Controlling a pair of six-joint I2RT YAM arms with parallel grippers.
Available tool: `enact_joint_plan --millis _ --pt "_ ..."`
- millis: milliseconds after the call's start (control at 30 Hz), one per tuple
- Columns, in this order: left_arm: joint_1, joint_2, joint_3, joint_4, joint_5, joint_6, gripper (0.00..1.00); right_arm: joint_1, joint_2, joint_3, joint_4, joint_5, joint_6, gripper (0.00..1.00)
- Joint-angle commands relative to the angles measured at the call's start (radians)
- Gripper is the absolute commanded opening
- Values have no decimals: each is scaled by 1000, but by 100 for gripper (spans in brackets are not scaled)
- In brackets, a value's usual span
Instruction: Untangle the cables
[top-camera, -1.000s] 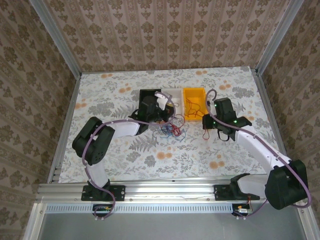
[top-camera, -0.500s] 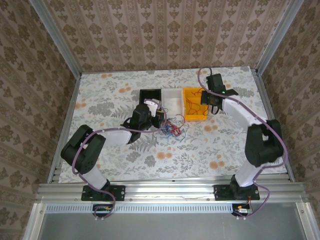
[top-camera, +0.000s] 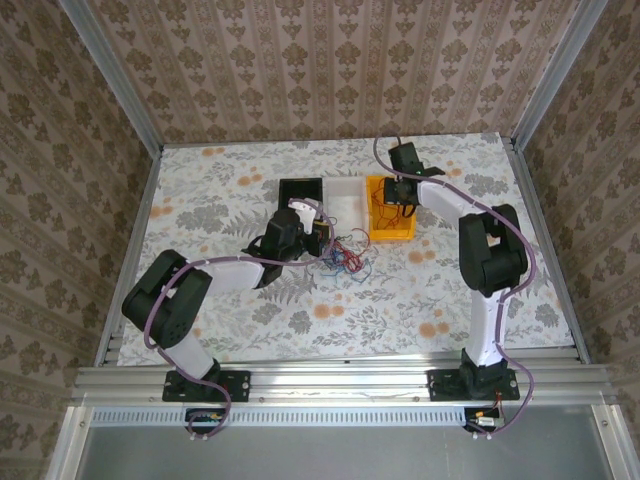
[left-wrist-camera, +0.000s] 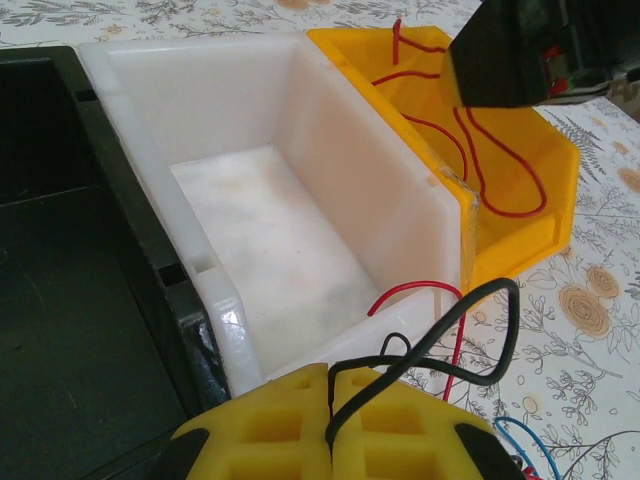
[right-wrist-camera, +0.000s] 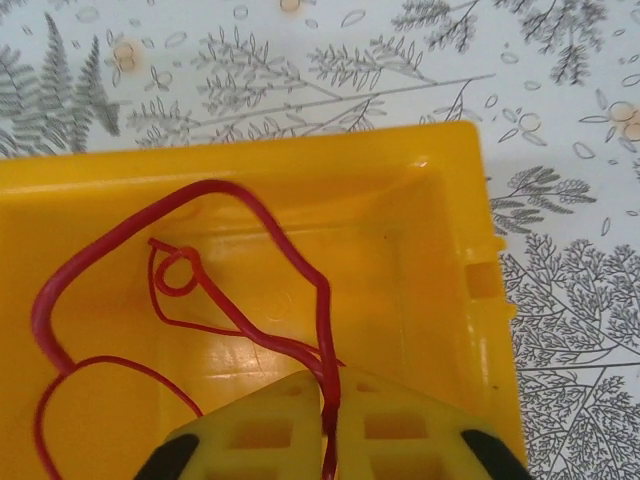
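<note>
Jaws of the right gripper (right-wrist-camera: 330, 425) pinch a red cable (right-wrist-camera: 240, 195) over the yellow bin (right-wrist-camera: 435, 190), likely ready for release; those of the left gripper (left-wrist-camera: 330, 405), clamped on a dark cable (left-wrist-camera: 510, 325) beside the white bin (left-wrist-camera: 250, 230), must next let it go.

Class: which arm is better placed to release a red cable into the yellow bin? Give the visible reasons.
Right. The right pincer holds a red cable above the yellow bin; the left pincer grips a dark cable near the white bin.
</note>
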Motion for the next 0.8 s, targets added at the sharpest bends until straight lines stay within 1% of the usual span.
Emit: enact_joint_plan --millis 0,233,333,433,533,567,633,767 --pt "-8 17 11 33 16 -28 0 11 -5 21 -9 23 17 19" --pt "-10 27 27 28 21 -27 0 24 -140 -26 44 66 -8 38" --pt "-10 30 31 29 28 -24 0 26 -206 -73 76 89 -14 43" --pt "-9 25 27 19 37 -11 0 38 -288 -154 127 65 -38 43" --pt "-5 10 15 -7 57 13 0 71 -355 -248 150 -27 -66 43" --pt "-3 3 9 -22 70 25 0 87 -368 -279 146 -64 -71 43" --pt "0 -16 -4 -48 92 50 0 127 -388 -343 143 -103 -71 43" --pt "16 -65 -27 -156 122 102 0 207 -391 -452 157 -171 -72 42"
